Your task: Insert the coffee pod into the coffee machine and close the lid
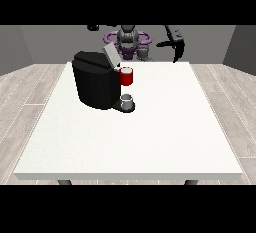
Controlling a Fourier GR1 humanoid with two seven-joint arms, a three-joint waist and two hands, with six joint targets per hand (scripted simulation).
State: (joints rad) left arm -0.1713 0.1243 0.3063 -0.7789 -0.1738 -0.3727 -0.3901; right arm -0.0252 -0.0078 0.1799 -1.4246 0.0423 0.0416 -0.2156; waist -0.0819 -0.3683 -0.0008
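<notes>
The black coffee machine (95,84) stands on the left half of the white table (165,127), with its grey lid (110,55) tilted up and open. A red thing at the machine (126,76) sits at its front. Below it, a grey thing (127,100) rests on the machine's base. The grey shape at the table's far edge is part of the robot's body. The hand at the view's right (172,44) is raised above the far edge, well away from the machine. The hand at the view's left (93,27) shows only as a small dark shape high behind the machine.
The table's near edge (130,176) runs along the bottom of the view. Wooden floor (30,92) lies on both sides of the table.
</notes>
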